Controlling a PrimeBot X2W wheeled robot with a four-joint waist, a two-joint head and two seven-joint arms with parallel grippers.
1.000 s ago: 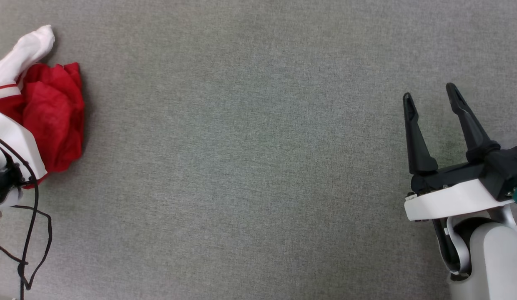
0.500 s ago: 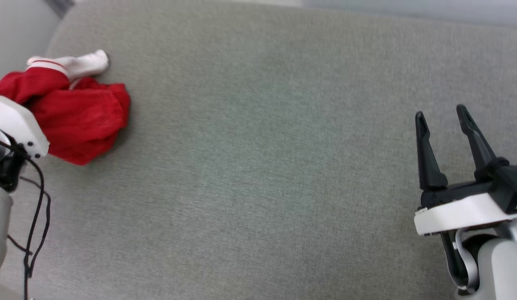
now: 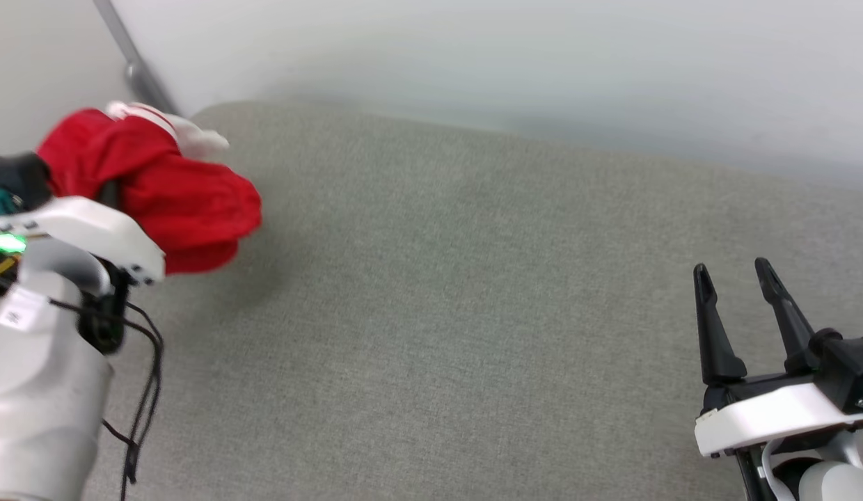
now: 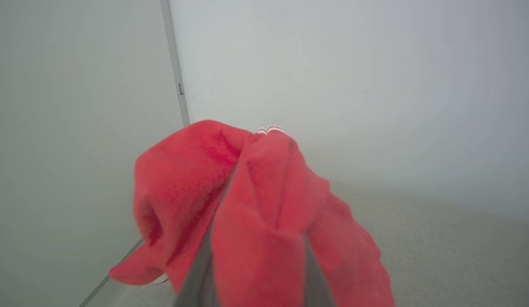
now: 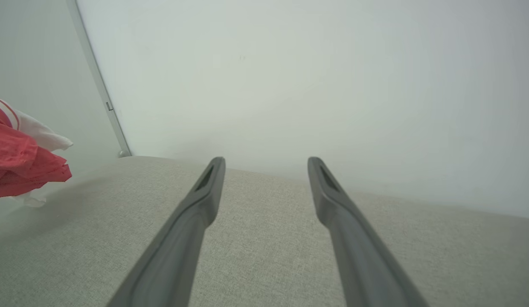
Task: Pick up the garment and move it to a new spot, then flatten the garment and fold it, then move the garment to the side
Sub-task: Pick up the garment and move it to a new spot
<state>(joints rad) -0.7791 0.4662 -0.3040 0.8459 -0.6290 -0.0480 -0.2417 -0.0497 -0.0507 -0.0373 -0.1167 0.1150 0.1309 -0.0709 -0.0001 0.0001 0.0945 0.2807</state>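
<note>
As left pincer (image 3: 110,193) clamps the garment (image 3: 188,202) near the wall (image 3: 473,62), right pincer (image 3: 731,270) gapes open.

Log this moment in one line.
left gripper: shut on red jersey, bunched, held above grey fabric surface | right gripper: open, empty

My red jersey garment (image 3: 188,202), white at the sleeve, shows as soft, matt, crumpled knit cloth. The grey woven surface (image 3: 438,313) is coarse matt fabric, lightly flecked. The 2 long fingers of my right gripper (image 3: 731,267) look like smooth matt black plastic, the white wrist shell (image 3: 772,416) behind them faintly glossy. The pale wall (image 3: 473,62) is smooth.
</note>
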